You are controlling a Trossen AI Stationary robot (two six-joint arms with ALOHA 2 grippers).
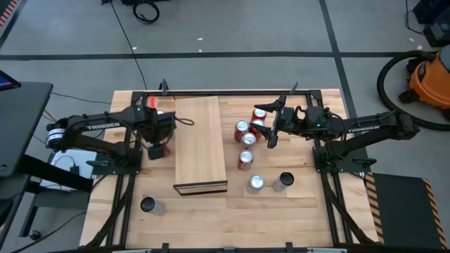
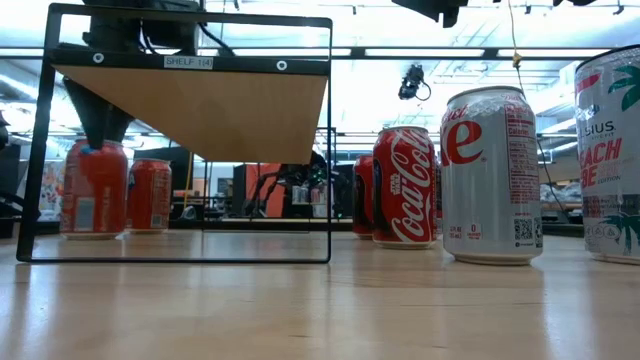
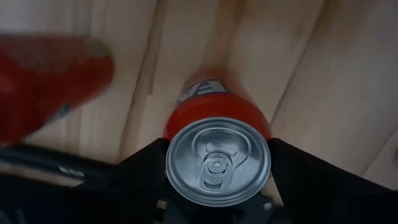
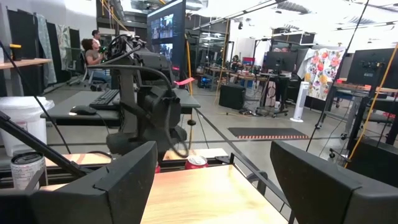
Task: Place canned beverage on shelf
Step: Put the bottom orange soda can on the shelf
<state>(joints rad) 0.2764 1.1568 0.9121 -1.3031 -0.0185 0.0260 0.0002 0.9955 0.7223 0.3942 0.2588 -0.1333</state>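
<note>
Standing upright between left gripper (image 3: 217,208) jaws: red can (image 3: 217,134)

Illumination is bright and even, supplied by overhead ceiling strips that glare white in the low view. In the left wrist view, the red can (image 3: 53,84) beside the gripper's fingers is blurred. Tabletop (image 1: 281,211) shadows are soft.

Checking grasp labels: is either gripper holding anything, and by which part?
The left gripper brackets a red can around its upper body, grip not confirmed. The right gripper holds nothing.
</note>
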